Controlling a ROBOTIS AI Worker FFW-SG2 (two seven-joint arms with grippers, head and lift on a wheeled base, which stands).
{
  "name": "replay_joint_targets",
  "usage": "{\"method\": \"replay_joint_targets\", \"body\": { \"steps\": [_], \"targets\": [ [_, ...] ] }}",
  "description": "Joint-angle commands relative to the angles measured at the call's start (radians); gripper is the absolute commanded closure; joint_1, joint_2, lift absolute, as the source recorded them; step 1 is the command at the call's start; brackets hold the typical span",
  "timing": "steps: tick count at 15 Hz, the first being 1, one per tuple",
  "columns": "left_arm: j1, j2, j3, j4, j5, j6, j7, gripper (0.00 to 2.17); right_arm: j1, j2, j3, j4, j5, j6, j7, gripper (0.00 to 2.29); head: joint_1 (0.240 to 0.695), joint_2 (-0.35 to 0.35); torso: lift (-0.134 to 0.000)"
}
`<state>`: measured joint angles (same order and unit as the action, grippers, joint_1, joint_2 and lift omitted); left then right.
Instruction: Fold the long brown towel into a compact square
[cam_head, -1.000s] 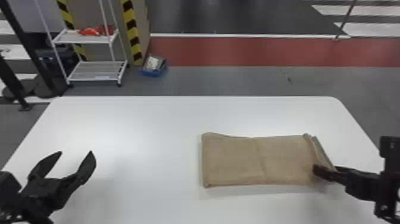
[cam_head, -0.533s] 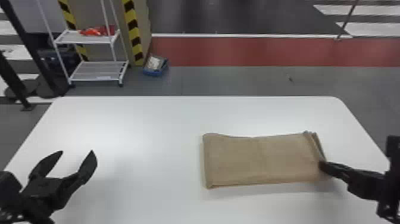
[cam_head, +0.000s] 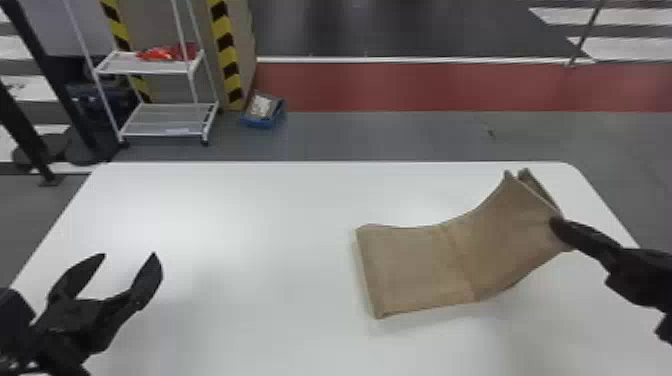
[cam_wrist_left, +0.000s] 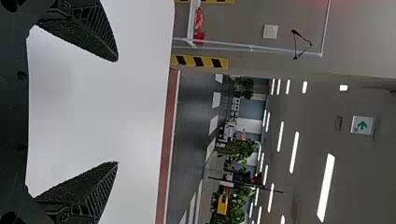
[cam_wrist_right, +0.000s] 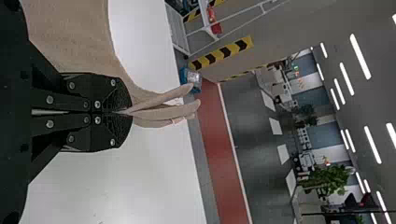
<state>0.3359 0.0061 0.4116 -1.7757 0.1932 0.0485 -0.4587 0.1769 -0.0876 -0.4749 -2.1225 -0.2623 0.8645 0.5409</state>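
- Table: towel at 3 o'clock, right end raised.
- Towel: likely light, limp; pinch every layer, mid-edge.
- Right gripper: clamped on towel's 3 o'clock end.
- Left gripper: 8 o'clock, fingers apart.

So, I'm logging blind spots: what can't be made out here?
Towel underside, head view: hidden by its top layer.
Pinched cloth, right wrist view: covered by the right gripper.
Right arm, head view: cut off by the right edge.
Red things on the cart, head view: too small to name.
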Motion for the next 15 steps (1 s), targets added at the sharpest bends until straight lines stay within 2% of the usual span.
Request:
{"method": "replay_joint_targets", "body": {
  "steps": [1,3,4,6,7,9,15],
  "targets": [
    [0.002,-0.009,0.003,0.001,0.0,0.0,0.0,0.09,0.019,0.028,0.056,-0.079,-0.002,0.003,0.001,1.71,0.695,0.028,-0.123],
    [0.005,-0.009,0.006,0.001,0.0,0.0,0.0,0.09,0.042,0.045,0.156,-0.105,0.038,0.0,0.001,1.71,0.695,0.067,-0.123],
    [0.006,-0.009,0.009,-0.001,0.0,0.0,0.0,0.09,0.053,0.058,0.217,-0.114,0.084,-0.006,0.002,1.71,0.695,0.092,-0.123],
    [0.006,-0.009,0.012,0.001,0.003,-0.003,0.0,0.09,0.069,0.065,0.322,-0.122,0.156,-0.021,0.004,1.71,0.695,0.143,-0.123],
    [0.006,-0.009,0.019,0.001,0.005,-0.012,-0.003,0.09,0.072,0.071,0.351,-0.122,0.178,-0.025,0.004,1.71,0.695,0.191,-0.123],
    [0.008,-0.009,0.019,0.001,0.009,-0.055,-0.006,0.09,0.078,0.074,0.415,-0.117,0.224,-0.034,0.004,1.71,0.695,0.234,-0.123],
    [-0.005,-0.009,-0.011,0.018,-0.001,-0.089,0.025,0.08,0.076,0.081,0.53,-0.062,0.328,-0.061,-0.003,1.71,0.695,0.305,-0.123]
  ]
}}
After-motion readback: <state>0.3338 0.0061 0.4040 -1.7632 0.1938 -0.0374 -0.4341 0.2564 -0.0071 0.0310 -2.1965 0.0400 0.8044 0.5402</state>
